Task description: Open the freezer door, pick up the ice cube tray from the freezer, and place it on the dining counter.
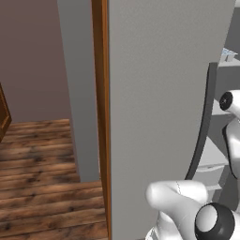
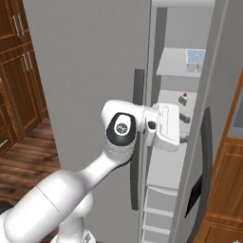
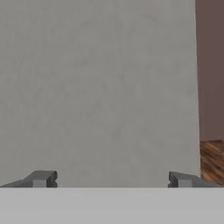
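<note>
Reaching into the gap, the empty, wide-open hand (image 2: 184, 129) pushed the door (image 2: 90, 85) aside, probably to free the tray (image 2: 195, 56).

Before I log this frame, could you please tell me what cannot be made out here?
- Ice cube tray, right base view: too small to count cells; in the left base view the freezer door hides most of it.
- Small red-topped item, right base view: too small to identify.
- Pincer, hand view: only fingertips show, apart.
</note>
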